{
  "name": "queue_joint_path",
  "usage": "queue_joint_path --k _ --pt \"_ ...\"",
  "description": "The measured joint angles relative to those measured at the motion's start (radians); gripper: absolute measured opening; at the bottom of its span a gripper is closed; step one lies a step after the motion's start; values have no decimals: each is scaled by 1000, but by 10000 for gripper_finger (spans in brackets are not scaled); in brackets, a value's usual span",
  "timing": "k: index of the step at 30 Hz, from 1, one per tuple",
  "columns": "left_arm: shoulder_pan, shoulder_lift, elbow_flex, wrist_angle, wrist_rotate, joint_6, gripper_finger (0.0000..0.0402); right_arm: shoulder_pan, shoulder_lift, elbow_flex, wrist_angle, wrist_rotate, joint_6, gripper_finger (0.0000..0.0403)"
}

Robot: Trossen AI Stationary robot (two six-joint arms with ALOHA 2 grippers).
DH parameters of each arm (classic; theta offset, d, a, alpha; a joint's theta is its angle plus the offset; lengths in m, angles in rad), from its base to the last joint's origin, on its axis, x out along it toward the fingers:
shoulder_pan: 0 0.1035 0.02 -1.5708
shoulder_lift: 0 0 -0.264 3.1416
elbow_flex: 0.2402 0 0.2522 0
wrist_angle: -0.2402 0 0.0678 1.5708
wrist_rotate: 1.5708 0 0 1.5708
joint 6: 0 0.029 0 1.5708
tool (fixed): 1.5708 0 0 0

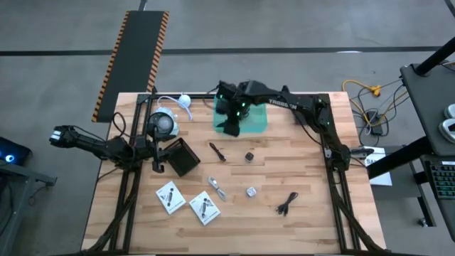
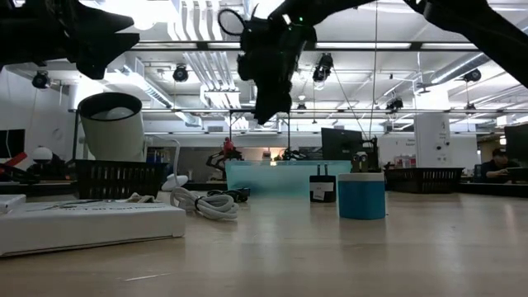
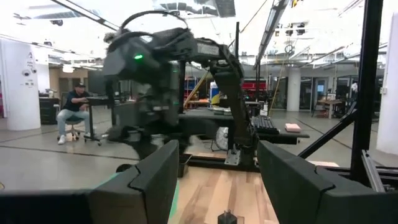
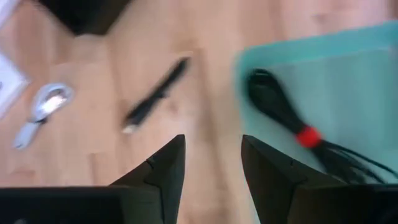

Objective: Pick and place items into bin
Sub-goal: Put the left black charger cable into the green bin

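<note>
While the right gripper (image 1: pixel 231 122) is being held open and empty over the near edge of the bin (image 1: pixel 257 125) in the high view, the left gripper (image 1: pixel 158 168) is being kept by the black box (image 1: pixel 181 156); its fingers cannot be judged there. Packets (image 1: pixel 170 196) and cables are lying on the table (image 1: pixel 313 220). Across the low view, the bin (image 2: pixel 272 177) is seen under the right gripper (image 2: pixel 268 107). Through the left wrist view, its fingers (image 3: pixel 155 177) are being held apart, empty. From the right wrist view, a cable with a red band (image 4: pixel 292 124) is lying inside the bin (image 4: pixel 348 81), another black cable outside.
</note>
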Motion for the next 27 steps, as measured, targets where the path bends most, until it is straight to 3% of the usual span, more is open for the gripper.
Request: queue_joint_path --k 6,14,27 --pt "0 0 0 0 0 0 203 100 0 -16 23 -1 30 127" --pt "0 19 -13 -3 0 0 203 160 1 -154 175 -2 196 120" --pt "0 27 -24 1 1 7 203 177 1 -355 405 25 352 175"
